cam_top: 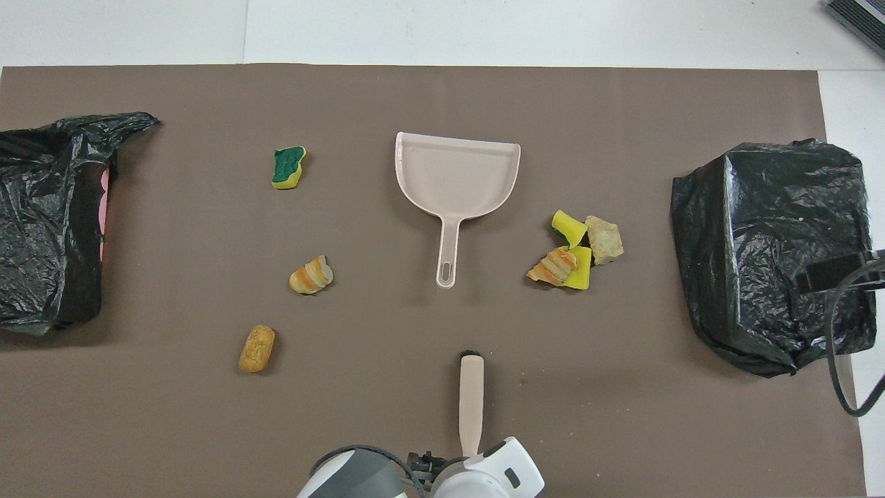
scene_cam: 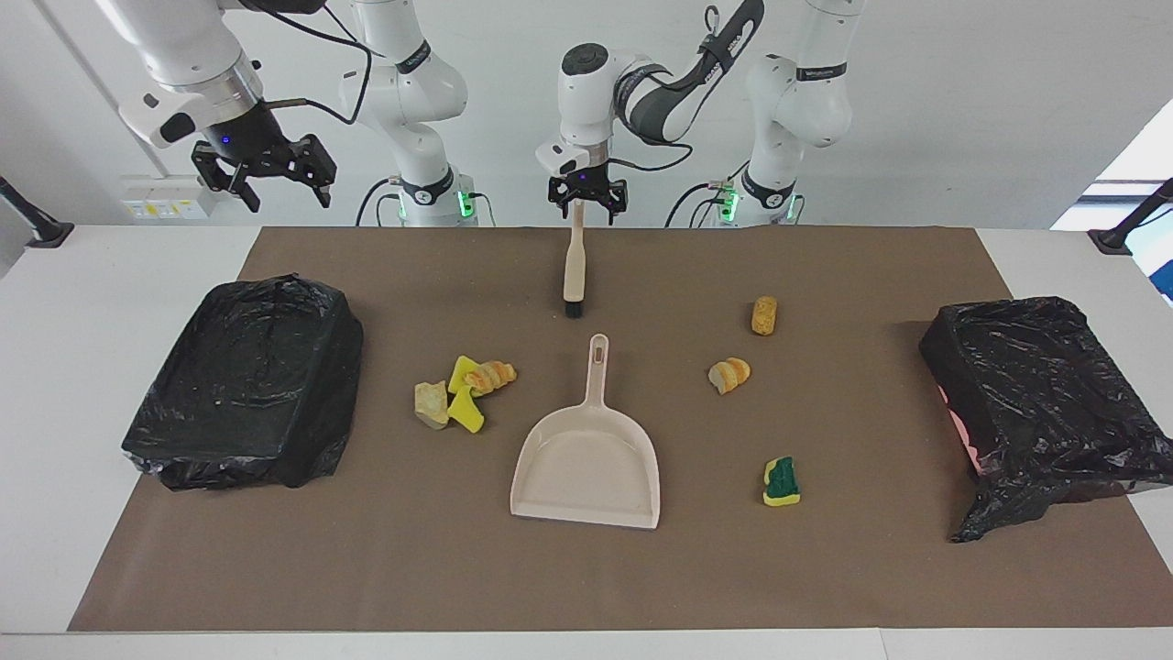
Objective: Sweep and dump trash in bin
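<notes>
The left gripper (scene_cam: 587, 200) has its fingers spread and hangs just over the handle end of the brush (scene_cam: 574, 266), which lies on the brown mat (scene_cam: 825, 568); whether they touch the handle I cannot tell. The right gripper (scene_cam: 268, 176), fingers also spread, is in the air above the table (scene_cam: 55, 367) edge, near one black bin (scene_cam: 247, 380). The dustpan (scene_cam: 586, 458) lies in the middle. The trash is in two groups: one cluster (scene_cam: 463, 390) beside the dustpan, and three loose scraps (scene_cam: 730, 374) toward the second bin (scene_cam: 1045, 403).
</notes>
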Tool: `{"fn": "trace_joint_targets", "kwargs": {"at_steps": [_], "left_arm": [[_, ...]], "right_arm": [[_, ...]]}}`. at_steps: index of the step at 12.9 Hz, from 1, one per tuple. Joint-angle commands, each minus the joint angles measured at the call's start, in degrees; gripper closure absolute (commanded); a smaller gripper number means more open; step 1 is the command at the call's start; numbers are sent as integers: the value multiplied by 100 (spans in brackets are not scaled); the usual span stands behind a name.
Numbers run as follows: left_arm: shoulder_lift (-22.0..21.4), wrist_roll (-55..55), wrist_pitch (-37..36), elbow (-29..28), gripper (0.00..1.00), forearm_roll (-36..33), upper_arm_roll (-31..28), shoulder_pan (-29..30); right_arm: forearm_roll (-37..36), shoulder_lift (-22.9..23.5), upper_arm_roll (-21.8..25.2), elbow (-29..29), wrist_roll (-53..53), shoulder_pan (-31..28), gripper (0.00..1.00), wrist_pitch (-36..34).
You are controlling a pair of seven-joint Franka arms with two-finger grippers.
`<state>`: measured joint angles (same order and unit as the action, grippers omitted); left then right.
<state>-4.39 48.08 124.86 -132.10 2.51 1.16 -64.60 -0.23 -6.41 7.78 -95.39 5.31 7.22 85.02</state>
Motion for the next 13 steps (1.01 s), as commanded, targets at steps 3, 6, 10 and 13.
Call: {"fn": "trace_joint_targets", "kwargs": {"at_steps": [3,6,10,13], "left_arm": [[-45,-36,170,-202,0,425,-89,-185],[315,60,495,-167,0,488,-98,-299],[325,61,443,-149,32,496,-107,-299],[333,52,442,-149,81,496,-107,-282]], "right_arm": [[41,359,-39,-173,-865,631,0,857],[137,666,-39,-164,-935,754,0,1111],[557,1492,-109,223,-2139,1141,0,1297],[823,1670,-163,40,-2666,1404,0,1771]]}}
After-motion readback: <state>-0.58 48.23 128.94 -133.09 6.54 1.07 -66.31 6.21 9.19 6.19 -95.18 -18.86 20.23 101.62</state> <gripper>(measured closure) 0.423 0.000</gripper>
